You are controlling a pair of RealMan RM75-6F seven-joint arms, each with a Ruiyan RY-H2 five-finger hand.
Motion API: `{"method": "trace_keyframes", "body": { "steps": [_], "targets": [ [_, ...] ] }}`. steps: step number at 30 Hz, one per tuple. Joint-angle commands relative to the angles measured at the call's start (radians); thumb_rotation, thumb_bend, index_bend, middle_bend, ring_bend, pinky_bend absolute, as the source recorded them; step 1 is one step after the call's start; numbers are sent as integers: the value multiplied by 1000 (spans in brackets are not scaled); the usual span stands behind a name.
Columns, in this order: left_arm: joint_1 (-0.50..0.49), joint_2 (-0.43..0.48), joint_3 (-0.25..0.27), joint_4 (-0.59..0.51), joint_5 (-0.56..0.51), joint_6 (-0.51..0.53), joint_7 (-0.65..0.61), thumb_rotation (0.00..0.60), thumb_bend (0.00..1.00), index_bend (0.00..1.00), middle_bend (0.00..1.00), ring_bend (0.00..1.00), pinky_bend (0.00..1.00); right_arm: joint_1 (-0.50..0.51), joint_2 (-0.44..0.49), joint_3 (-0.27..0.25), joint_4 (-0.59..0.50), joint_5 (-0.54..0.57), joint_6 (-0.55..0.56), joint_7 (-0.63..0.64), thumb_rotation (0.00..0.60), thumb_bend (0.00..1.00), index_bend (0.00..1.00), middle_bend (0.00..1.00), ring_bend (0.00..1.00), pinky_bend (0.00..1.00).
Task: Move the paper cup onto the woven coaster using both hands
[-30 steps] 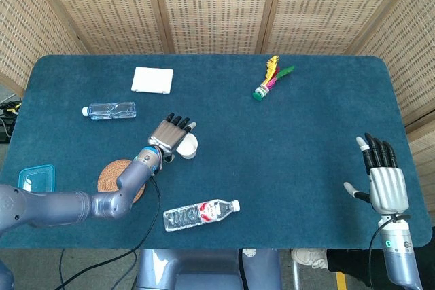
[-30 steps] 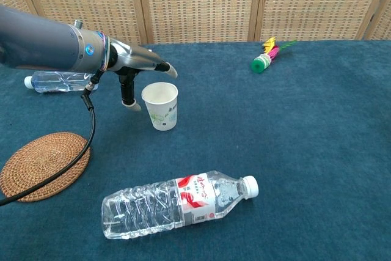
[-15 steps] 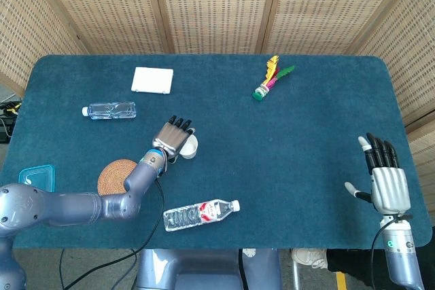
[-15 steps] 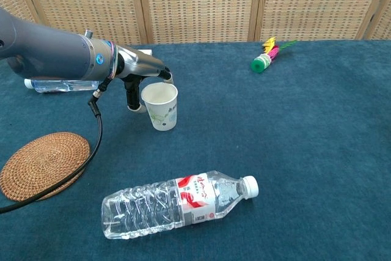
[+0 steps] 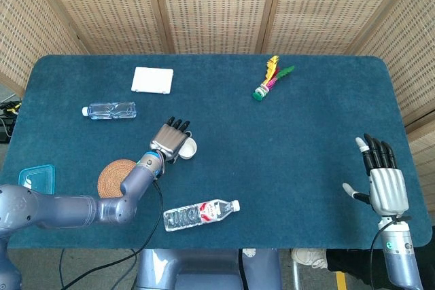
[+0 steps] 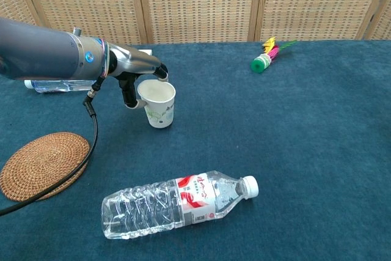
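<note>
The white paper cup point(image 6: 157, 107) stands left of the table's middle, tipped slightly toward my left hand point(image 6: 135, 77). That hand grips it, fingers over the far rim and thumb against its left side. From the head view the left hand point(image 5: 170, 140) covers part of the cup point(image 5: 189, 147). The round woven coaster point(image 6: 41, 164) lies flat to the front left of the cup, partly behind my forearm in the head view point(image 5: 112, 174). My right hand point(image 5: 385, 181) hovers far off at the table's right front edge, fingers straight and apart, holding nothing.
A large water bottle point(image 6: 177, 205) lies on its side in front of the cup. A smaller bottle point(image 5: 109, 110) and a white box point(image 5: 152, 80) lie behind the left hand. A feathered shuttlecock point(image 5: 270, 78) lies at the back. A blue container point(image 5: 36, 178) sits at the left edge.
My left hand has closed in on the cup, from beside it to gripping its rim and side. The cup has tipped and shifted slightly left. The right hand has barely moved.
</note>
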Motion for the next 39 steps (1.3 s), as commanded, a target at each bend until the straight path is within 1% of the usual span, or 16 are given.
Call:
{"method": "trace_keyframes", "body": {
  "steps": [1,4,7,12,18,23,27,31,34,39],
  "targets": [
    [24,58,0,-61,56,33,-22,600,457,240,0,0,0,0,1,2,1,0,0,1,600,83,0,0,0,0],
    [71,120,11,-138,150,90,-59,600,457,240,0,0,0,-2,0,1,-3,-7,5,2,600,83,0,0,0,0],
    [136,183,35,-205,248,134,-114,600,458,240,0,0,0,0,-2,-7,-9,-15,-5,-11,600,84,0,0,0,0],
    [214,244,75,-260,371,184,-164,600,458,237,0,0,0,4,-3,-14,-18,-29,-11,-31,600,84,0,0,0,0],
    [347,328,149,-328,590,257,-254,600,458,228,0,0,0,6,-9,-17,-30,-39,-13,-55,600,84,0,0,0,0],
    [439,352,207,-315,722,282,-313,600,459,225,0,0,0,6,-8,-20,-39,-49,-11,-62,600,83,0,0,0,0],
    [499,357,235,-295,793,277,-370,600,459,212,0,0,0,4,-6,-22,-47,-55,-7,-64,600,83,0,0,0,0],
    [541,373,264,-280,843,275,-387,600,459,205,0,0,0,3,-3,-18,-48,-50,-8,-56,600,83,0,0,0,0],
    [571,380,273,-259,875,273,-400,600,458,200,0,0,0,3,-1,-15,-47,-45,-12,-45,600,85,0,0,0,0],
    [600,362,265,-217,880,238,-416,600,458,187,0,0,0,1,2,-14,-50,-53,-3,-36,600,83,0,0,0,0]
  ]
}}
